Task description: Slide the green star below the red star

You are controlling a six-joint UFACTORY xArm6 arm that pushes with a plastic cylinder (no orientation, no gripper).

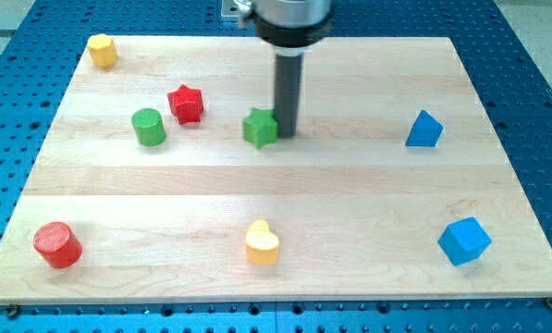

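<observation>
Nearest the lens, left to right: red cylinder, yellow heart, blue cube. Farther back on the counter: green cylinder, then red star. Green star to its right, not yet below. My tip pressed against that star's right side, likely placed for a leftward shove. No jaws here, only a rod.
</observation>
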